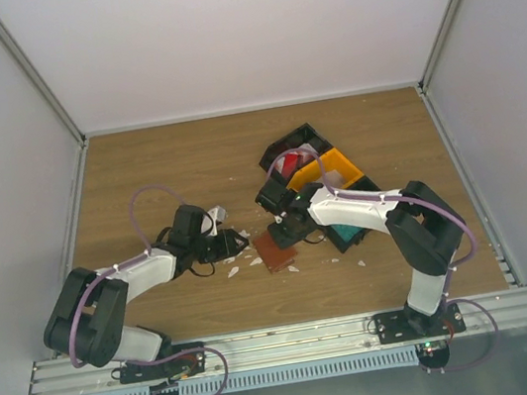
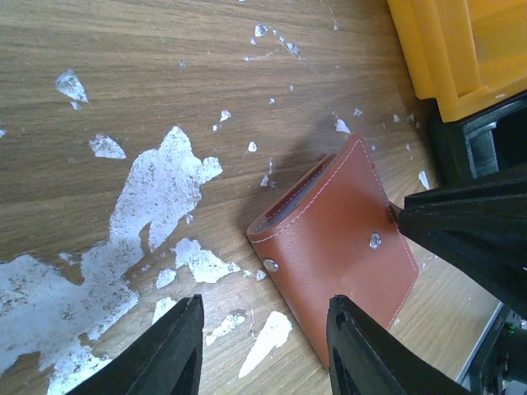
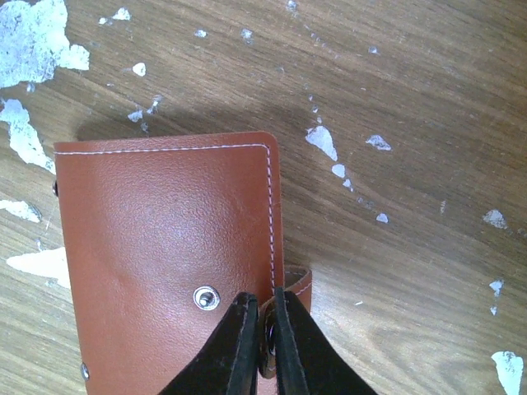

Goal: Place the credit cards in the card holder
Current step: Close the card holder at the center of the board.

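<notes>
The card holder (image 1: 274, 249) (image 2: 338, 247) (image 3: 165, 247), a reddish-brown leather wallet, lies folded shut on the wooden table. My right gripper (image 1: 282, 230) (image 3: 265, 300) is shut on its snap tab (image 3: 298, 284) at the wallet's edge; its black fingers (image 2: 469, 230) also show in the left wrist view. Just left of the wallet, my left gripper (image 1: 236, 245) (image 2: 265, 304) hovers open with only bare table between its fingertips. A red item sits in a black bin, and a teal one (image 1: 348, 234) shows beside the right arm.
A black bin (image 1: 306, 137) and an orange bin (image 1: 324, 170) (image 2: 461, 49) stand behind and right of the wallet. Small white scraps (image 1: 233, 270) and worn white patches (image 2: 156, 189) dot the wood. Enclosure walls ring the table.
</notes>
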Controlling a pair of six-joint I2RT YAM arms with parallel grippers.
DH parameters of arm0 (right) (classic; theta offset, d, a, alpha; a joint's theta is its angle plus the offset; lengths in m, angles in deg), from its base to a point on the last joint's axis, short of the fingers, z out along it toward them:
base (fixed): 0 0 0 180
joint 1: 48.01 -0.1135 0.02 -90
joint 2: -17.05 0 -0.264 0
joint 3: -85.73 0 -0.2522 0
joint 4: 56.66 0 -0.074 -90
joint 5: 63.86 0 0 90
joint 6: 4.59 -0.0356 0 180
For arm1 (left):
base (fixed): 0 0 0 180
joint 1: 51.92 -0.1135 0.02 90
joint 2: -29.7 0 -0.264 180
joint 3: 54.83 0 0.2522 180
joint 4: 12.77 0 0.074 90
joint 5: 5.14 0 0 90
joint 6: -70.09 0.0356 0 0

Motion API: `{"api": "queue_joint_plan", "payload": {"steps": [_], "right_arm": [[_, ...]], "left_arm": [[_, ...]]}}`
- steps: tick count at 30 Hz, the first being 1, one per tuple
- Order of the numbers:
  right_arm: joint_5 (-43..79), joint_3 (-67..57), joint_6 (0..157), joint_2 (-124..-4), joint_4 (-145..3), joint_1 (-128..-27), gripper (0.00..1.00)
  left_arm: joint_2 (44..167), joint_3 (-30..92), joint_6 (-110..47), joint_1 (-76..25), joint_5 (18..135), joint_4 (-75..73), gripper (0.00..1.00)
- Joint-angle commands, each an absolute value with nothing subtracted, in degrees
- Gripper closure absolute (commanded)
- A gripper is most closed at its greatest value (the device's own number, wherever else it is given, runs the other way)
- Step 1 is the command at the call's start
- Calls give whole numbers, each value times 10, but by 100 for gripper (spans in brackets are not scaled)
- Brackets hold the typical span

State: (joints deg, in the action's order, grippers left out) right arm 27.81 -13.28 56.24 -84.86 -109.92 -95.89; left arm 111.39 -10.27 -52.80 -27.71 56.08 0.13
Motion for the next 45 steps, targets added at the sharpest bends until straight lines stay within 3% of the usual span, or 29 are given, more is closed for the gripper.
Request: {"api": "queue_joint_plan", "payload": {"steps": [1, 4, 8, 15, 25, 31, 45], "right_arm": [[291, -123, 551, -842, -1103, -962, 89], [295, -124, 548, -841, -1105, -962, 89], [298, -129, 550, -837, -1102, -961, 96], [295, -130, 546, -830, -1097, -962, 89], [309, -134, 535, -828, -1103, -962, 90], [303, -138, 535, -832, -1101, -962, 99], [284, -170, 541, -818, -993, -958, 99]], "left_arm": [[1104, -115, -536, -280, 546, -32, 56], [1105, -116, -536, -281, 545, -32, 56], [1106, -118, -537, -281, 545, -34, 56], [1107, -122, -538, -280, 543, -36, 53], [1112, -125, -539, -281, 544, -37, 51], [1114, -126, -541, -280, 542, -39, 51], [1147, -166, -581, -276, 474, -106, 53]]}}
